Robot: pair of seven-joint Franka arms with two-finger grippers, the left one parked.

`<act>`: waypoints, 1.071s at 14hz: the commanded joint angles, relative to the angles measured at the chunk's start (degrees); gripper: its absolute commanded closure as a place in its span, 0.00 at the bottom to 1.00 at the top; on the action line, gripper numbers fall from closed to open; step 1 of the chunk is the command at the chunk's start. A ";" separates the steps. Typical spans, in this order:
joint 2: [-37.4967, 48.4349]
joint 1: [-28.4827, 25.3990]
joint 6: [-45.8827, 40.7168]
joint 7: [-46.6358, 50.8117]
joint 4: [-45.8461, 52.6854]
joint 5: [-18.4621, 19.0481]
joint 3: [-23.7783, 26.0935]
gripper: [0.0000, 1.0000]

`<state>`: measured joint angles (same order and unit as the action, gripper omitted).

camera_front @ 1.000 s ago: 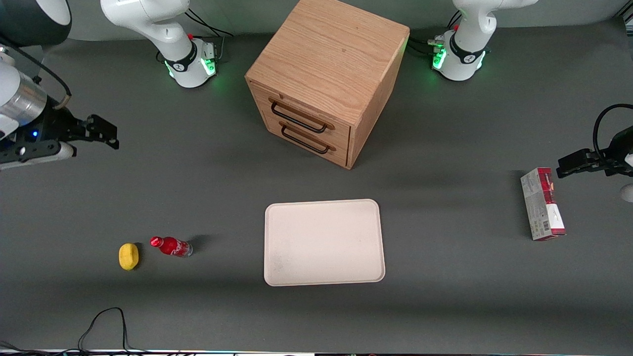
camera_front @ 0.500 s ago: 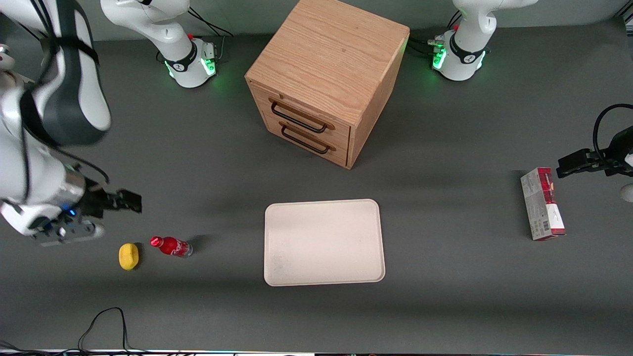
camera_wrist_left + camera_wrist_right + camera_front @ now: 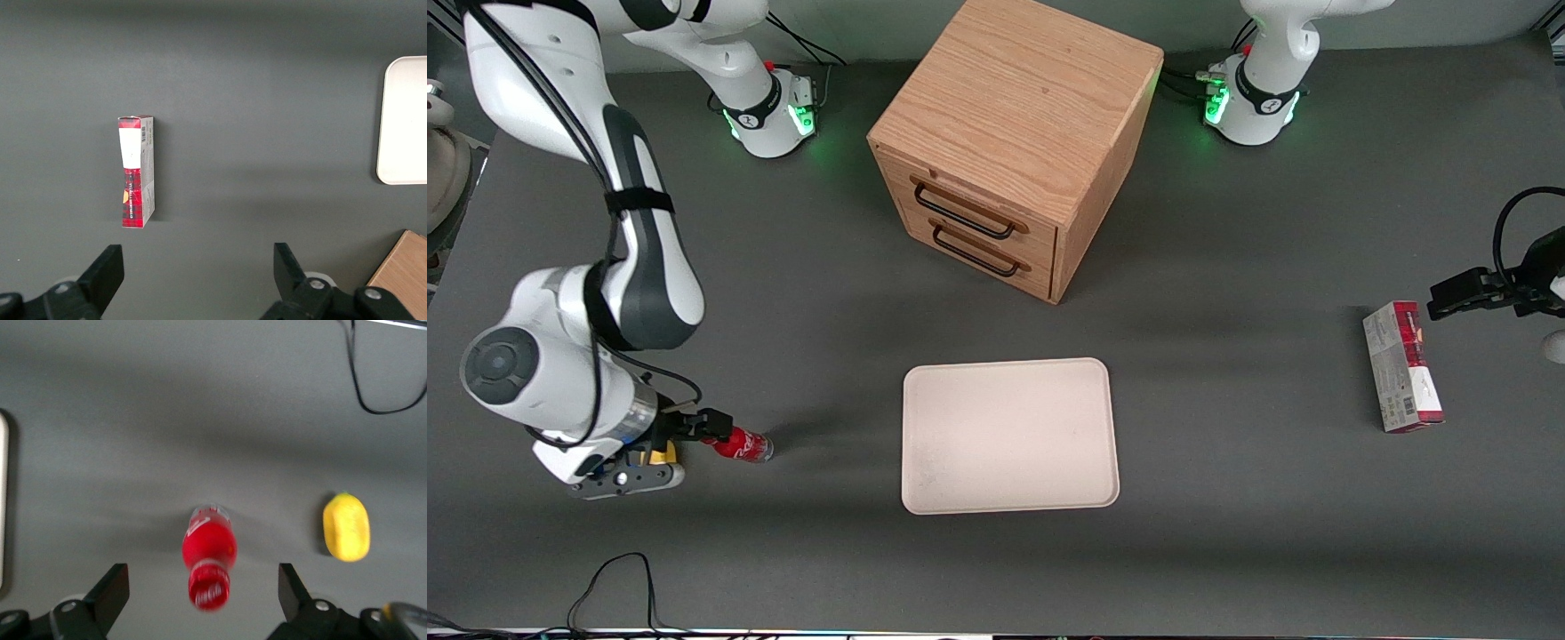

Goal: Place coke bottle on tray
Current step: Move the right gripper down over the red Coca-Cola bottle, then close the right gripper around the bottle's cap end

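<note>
Front view: dark grey table (image 3: 1227, 533); coke bottle (image 3: 744, 444) standing upright, gripper (image 3: 710, 428) above, jaws spread wide; tray (image 3: 1009, 436) apart.

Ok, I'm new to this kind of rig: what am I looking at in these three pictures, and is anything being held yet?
You see two white robot arms bolted to a dark table. One picture looks down from the front; the other two come from cameras on the arms' wrists.

On the table stand a wooden drawer cabinet, a cream tray nearer the front camera than it, and a red and grey carton toward the parked arm's end.

Toward the working arm's end stands a small red coke bottle beside a yellow lemon-like object.

The working arm's gripper hangs over the bottle with its fingers open, one on each side. Nothing is held yet.
</note>
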<state>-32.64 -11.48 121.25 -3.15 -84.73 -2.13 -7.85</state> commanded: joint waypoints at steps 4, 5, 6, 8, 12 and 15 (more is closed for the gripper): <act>1.62 -0.12 5.05 -0.89 -6.05 -1.56 -0.06 0.22; 1.88 -0.12 4.96 -0.81 -6.58 -2.26 -0.06 0.22; 2.32 -0.20 4.79 -0.81 -7.19 -3.31 -0.06 0.22; 3.37 -0.29 4.79 -0.89 -8.69 -3.50 0.03 0.22; 3.47 -0.21 4.79 -1.25 -8.96 -3.41 -0.06 0.39; 3.29 -0.21 4.70 -1.25 -8.70 -3.32 -0.06 0.95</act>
<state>-30.97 -11.50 125.69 -3.18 -91.81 -4.44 -7.83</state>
